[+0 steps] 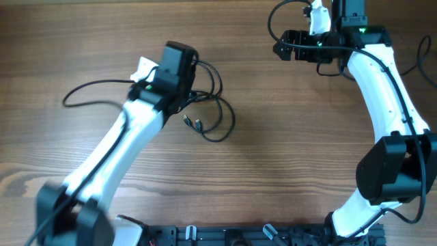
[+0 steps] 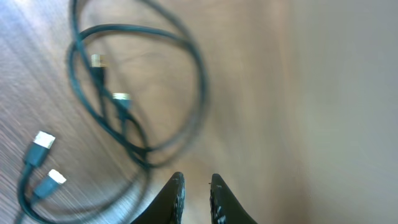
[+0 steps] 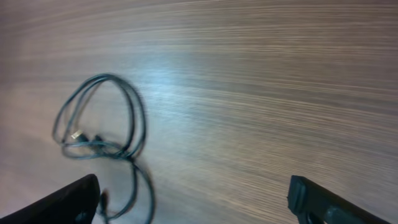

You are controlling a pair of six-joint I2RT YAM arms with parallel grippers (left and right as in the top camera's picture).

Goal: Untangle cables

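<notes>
The cables (image 1: pixel 213 109) lie as loose black loops on the wooden table just right of my left wrist, with small plug ends (image 1: pixel 192 124) at their lower left. My left arm's own cable runs off to the left. In the left wrist view the loops (image 2: pixel 149 93) fill the upper left, with two gold-tipped plugs (image 2: pixel 120 98) inside and two silvery plugs (image 2: pixel 43 140) at the left. My left gripper (image 2: pixel 196 186) is slightly open and empty, just past the loops. My right gripper (image 1: pixel 282 43) is wide open (image 3: pixel 199 199) and empty at the back, right of centre, with the loops (image 3: pixel 99 124) in its view.
A small white piece is part of the left wrist. Thicker black wires (image 1: pixel 276 17) hang around the right arm at the back. A black rail (image 1: pixel 225 236) runs along the front edge.
</notes>
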